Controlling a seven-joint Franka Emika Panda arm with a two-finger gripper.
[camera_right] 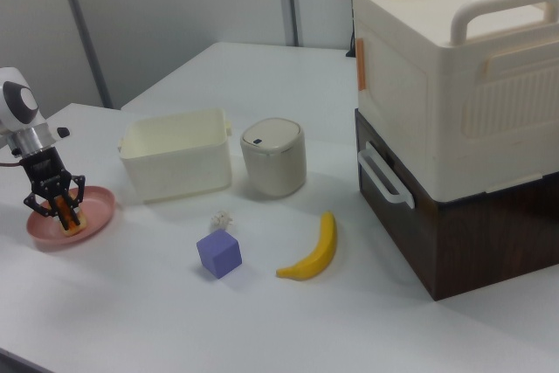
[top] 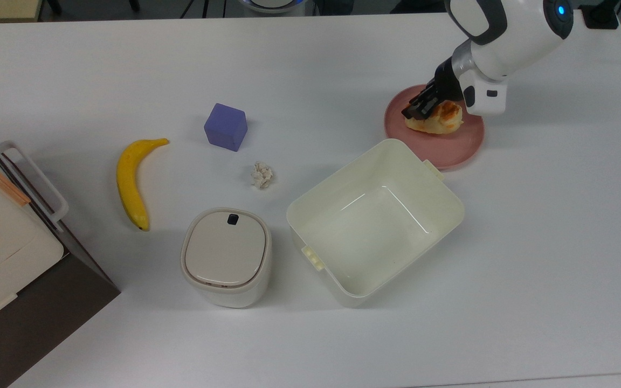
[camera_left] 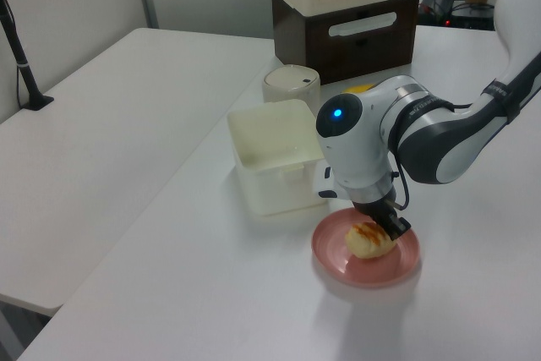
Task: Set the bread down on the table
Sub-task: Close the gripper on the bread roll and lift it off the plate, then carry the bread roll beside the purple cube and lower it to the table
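Bread [top: 435, 120] lies on the round pink plate [top: 450, 153] at the upper right of the top view, and in the left view we find it at the lower right of the frame, still within the plate's rim. We note the gripper [top: 419, 106] down at the bread's end nearer the top view's left, its dark fingers [camera_right: 63, 212] straddling the bun in the right view, at the left edge of that frame. We judge the fingers to be narrowed onto the bread, in contact with it, though we cannot confirm how firm the grip is. The step in hand, in our judgement, is the grasp itself; the bun is not yet clear of the plate. The next move calls for a secure closure, a lift above the rim, and a carry to a bare stretch of the table [top: 558, 215], away from the cream open bin [top: 445, 226] just beside the plate.
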